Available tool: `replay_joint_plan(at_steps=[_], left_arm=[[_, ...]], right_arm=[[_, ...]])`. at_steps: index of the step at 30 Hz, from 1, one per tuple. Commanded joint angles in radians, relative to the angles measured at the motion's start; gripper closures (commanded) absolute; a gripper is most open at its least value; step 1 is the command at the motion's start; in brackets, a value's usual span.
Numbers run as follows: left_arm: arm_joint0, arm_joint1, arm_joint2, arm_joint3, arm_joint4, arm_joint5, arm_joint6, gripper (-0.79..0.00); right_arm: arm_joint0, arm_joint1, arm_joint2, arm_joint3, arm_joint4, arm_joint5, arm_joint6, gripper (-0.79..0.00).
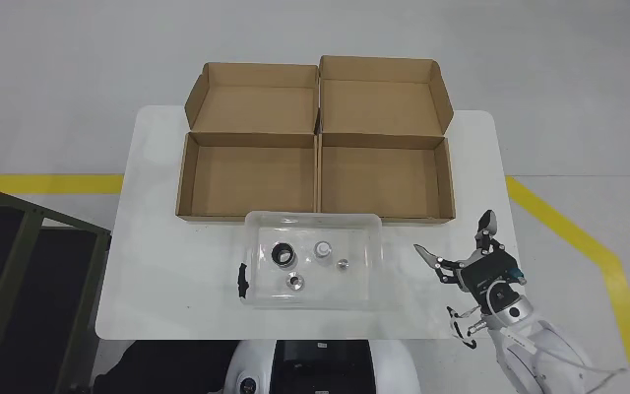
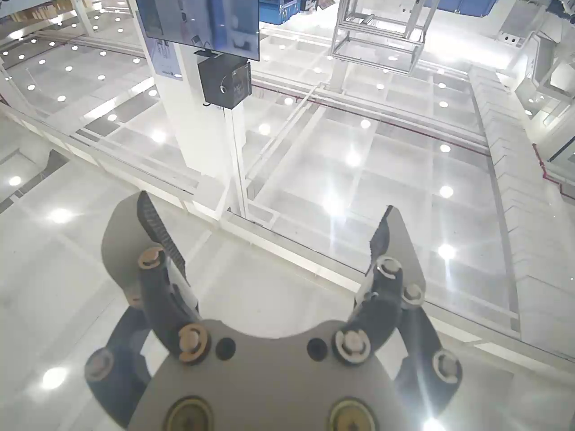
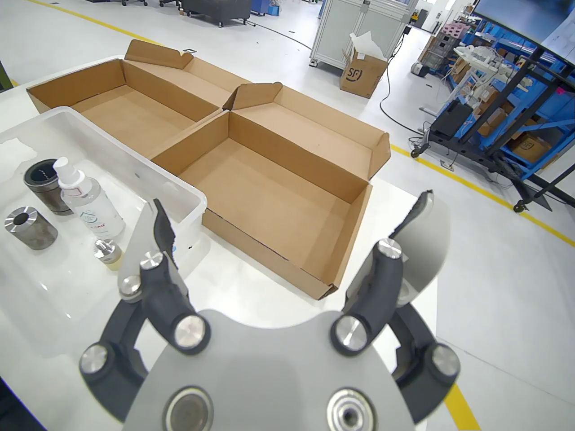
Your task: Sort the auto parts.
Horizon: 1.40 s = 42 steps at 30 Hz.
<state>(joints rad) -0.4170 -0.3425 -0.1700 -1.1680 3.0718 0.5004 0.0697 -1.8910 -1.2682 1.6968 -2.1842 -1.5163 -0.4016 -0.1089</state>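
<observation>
At the near right corner of the bench (image 1: 157, 266), the right hand (image 1: 455, 236) hangs spread wide and empty, its arm only partly in sight, while the left hand (image 2: 265, 206), equally spread and empty, faces the ceiling (image 2: 359, 136). Near the right hand, a clear bin (image 1: 312, 214) holds a dark bushing (image 1: 283, 256), a steel sleeve (image 1: 295, 283), a small metal fitting (image 1: 343, 263) and a spray bottle (image 1: 322, 250); a black piece (image 1: 242, 279) on the bin's left rim is too small to identify. Close behind the bin, two open cardboard boxes (image 1: 246, 182) sit side by side.
</observation>
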Motion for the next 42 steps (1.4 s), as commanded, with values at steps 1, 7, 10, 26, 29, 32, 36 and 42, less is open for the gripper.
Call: replay_joint_plan(at_steps=[1,7,10,26,29,32,36,42], left_arm=[[0.0,0.0,0.0,0.0,0.0,0.0,0.0,-0.785],[0.0,0.0,0.0,0.0,0.0,0.0,0.0,-0.785],[0.0,0.0,0.0,0.0,0.0,0.0,0.0,-0.785],[0.0,0.0,0.0,0.0,0.0,0.0,0.0,-0.785],[0.0,0.0,0.0,0.0,0.0,0.0,0.0,-0.785],[0.0,0.0,0.0,0.0,0.0,0.0,0.0,-0.785],[0.0,0.0,0.0,0.0,0.0,0.0,0.0,-0.785],[0.0,0.0,0.0,0.0,0.0,0.0,0.0,-0.785]], right_arm=[[0.0,0.0,0.0,0.0,0.0,0.0,0.0,-0.785],[0.036,0.005,-0.04,0.001,-0.009,-0.057,0.048,-0.785],[0.073,0.009,-0.071,-0.01,-0.012,-0.118,0.115,-0.785],[0.332,0.026,-0.259,-0.002,0.207,-0.348,0.618,-0.785],[0.372,0.029,-0.299,0.002,0.224,-0.359,0.712,-0.785],[0.413,0.032,-0.337,0.016,0.242,-0.37,0.797,-0.785],[0.466,0.033,-0.38,0.034,0.233,-0.352,0.869,-0.785],[0.521,0.036,-0.442,0.079,0.26,-0.356,0.938,-0.785]])
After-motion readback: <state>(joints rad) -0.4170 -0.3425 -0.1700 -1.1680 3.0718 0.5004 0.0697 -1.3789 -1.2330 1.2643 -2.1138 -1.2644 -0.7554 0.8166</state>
